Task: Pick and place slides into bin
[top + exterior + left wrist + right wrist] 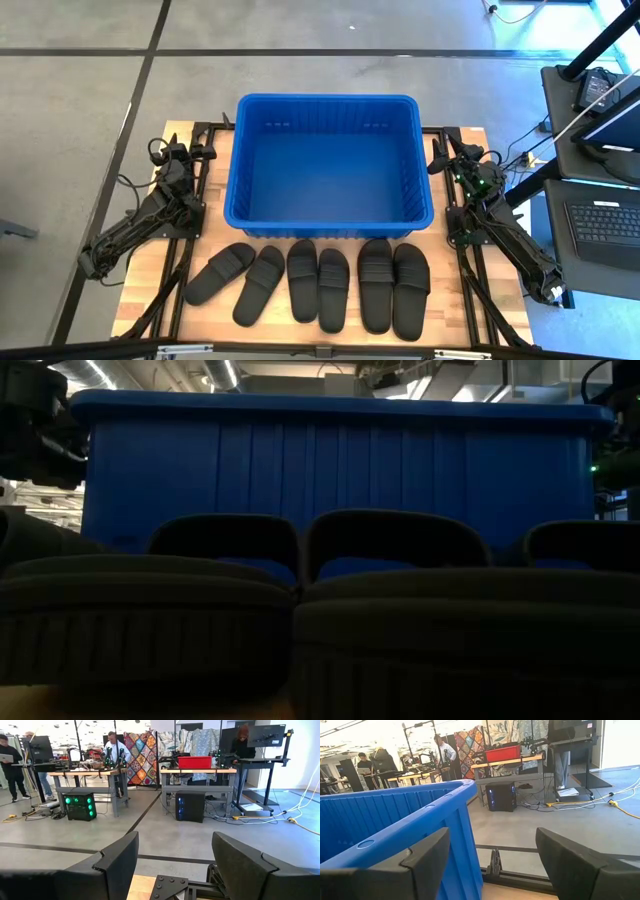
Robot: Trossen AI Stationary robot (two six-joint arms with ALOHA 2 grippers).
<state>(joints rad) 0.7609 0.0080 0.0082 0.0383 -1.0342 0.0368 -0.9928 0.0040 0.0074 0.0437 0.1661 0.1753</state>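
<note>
Several black slides lie sole-down in a row along the table's near edge, from the leftmost slide (219, 273) to the rightmost slide (410, 290). In the low view they fill the foreground (150, 610). Behind them the big blue bin (325, 101) stands in the table's middle with nothing inside it. It also shows in the low view (330, 460) and the right wrist view (395, 815). My left gripper (207, 152) waits open beside the bin's far left corner. My right gripper (437, 160) waits open beside its far right corner. Neither has anything between its fingers (120, 865) (427, 855).
Bare wooden tabletop (150, 300) shows left of the slides. A desk with a keyboard (605, 220) stands to the table's right. Beyond the table are workbenches (200, 770), cables on the floor and several people (12, 765).
</note>
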